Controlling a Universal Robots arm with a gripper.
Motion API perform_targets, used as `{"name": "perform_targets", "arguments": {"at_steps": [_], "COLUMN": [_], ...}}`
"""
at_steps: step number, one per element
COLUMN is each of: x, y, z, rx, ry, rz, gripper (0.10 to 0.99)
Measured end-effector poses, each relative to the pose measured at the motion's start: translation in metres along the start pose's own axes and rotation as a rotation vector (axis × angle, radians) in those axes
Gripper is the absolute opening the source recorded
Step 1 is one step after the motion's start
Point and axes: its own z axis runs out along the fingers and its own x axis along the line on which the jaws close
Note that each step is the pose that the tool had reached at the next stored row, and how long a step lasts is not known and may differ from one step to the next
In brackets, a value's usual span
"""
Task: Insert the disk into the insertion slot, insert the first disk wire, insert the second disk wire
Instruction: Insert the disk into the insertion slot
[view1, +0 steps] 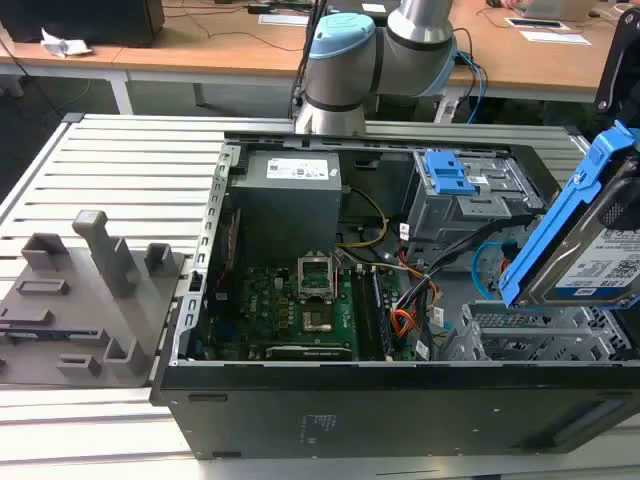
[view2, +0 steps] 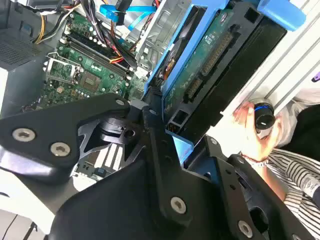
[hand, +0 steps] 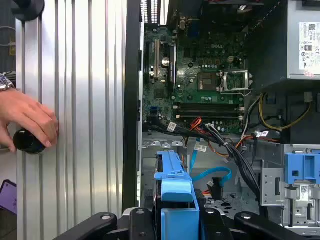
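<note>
Clamped tilted in the gripper (view2: 175, 135), the drive (view1: 600, 255) could catch the cage (view1: 530, 335) rim at the corner of the case (view1: 400, 405) and jam.

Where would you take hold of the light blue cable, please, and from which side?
I'd take the light blue cable on the open arc of its loop, where it seems to lie free, coming in through the open side of the case. It is a flat band, so close across its flat faces. Keep off the black cable bundle beside it.
</note>
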Motion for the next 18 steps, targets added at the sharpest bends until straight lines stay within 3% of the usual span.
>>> {"name": "perform_targets", "arguments": {"at_steps": [13, 18], "x": [-0.0001, -0.0001], "y": [-0.0004, -0.0008], "z": [0.0133, 0.0233], "rx": [0.0, 0.0], "ry": [0.0, 0.0], "rz": [0.0, 0.0], "gripper": [0.365, 0.365]}}
